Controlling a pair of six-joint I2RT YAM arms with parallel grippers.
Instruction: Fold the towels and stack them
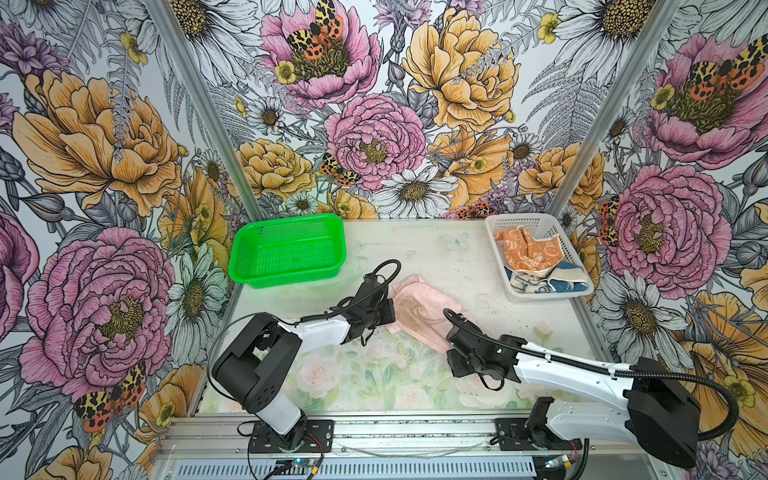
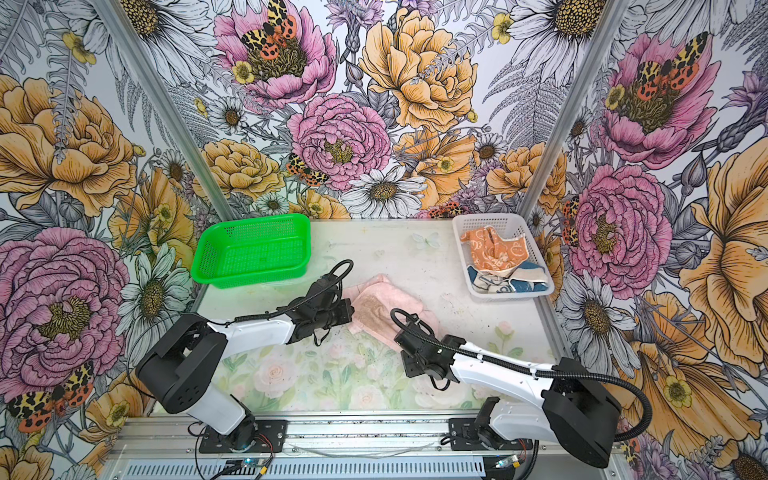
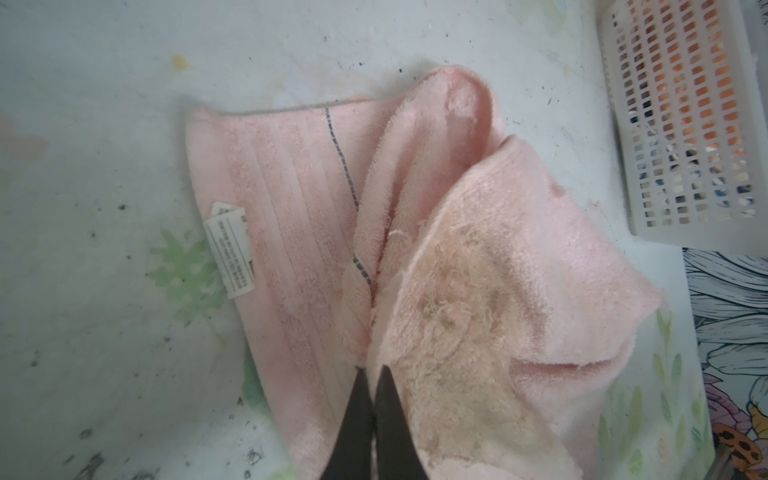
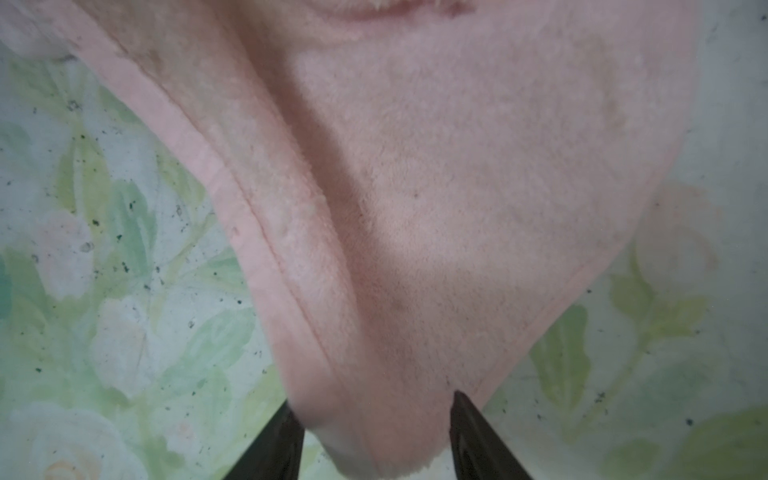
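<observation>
— Starting from above: how far along are we?
— Barely begun, I'd judge. In both top views the pale pink terry towel (image 1: 424, 318) lies rumpled on the flower-printed table top (image 1: 365, 374), and the left arm (image 1: 320, 328) and right arm (image 1: 561, 370) reach in to it. The orange terry towel with white rabbits (image 1: 525, 249) and the blue, cream-bordered terry towel (image 1: 561, 284) sit bunched in the white plastic lattice basket (image 1: 536, 217) at the far right. The green plastic mesh basket (image 1: 286, 219), far left, holds nothing.
— Can you see the jaws from up there?
— No, the wrists hide them.
— The left wrist view, then?
— The left gripper (image 3: 372, 370) has its fingers (image 3: 355, 419) pressed together, pinching a raised ridge of the pink cloth. One flat layer shows a white care label (image 3: 230, 253). The rest is humped and turned over, with a brownish patch (image 3: 457, 311).
— Right wrist?
— The right gripper (image 4: 374, 405) has its fingers (image 4: 469, 436) well apart. The towel's hemmed corner lies loose between them, with nothing clamped.
— So what's left?
— Everything. No towel is folded and there's no stack. The pink one needs flattening and folding, then the two in the basket.
</observation>
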